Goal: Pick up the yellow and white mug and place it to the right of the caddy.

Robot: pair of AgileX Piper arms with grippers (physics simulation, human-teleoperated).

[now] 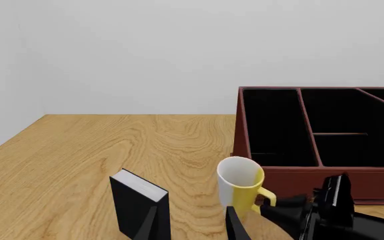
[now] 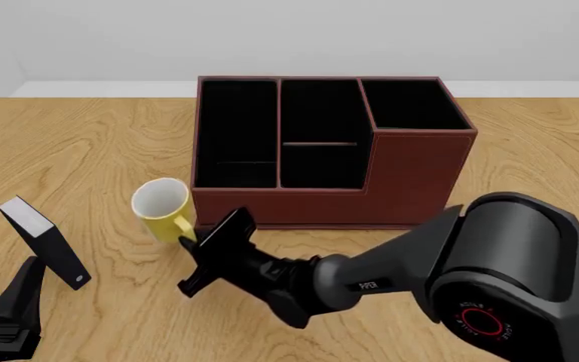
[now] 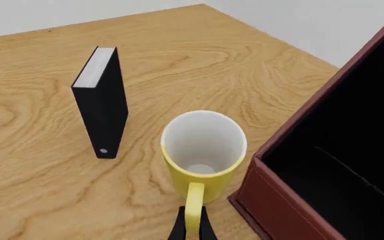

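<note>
Right gripper is closed narrow on the loop handle of the small yellow mug w/ white inside; in the right wrist view the fingertips pinch the handle from both sides. Judgement: handle grip is thin, so lift straight up, slow, keep mug upright, clear the tall dark red-brown caddy box before swinging right. Mug sits on the wood surface just left of the caddy's near-left corner. Left gripper is open, idle, near the black-and-white book-like block.
</note>
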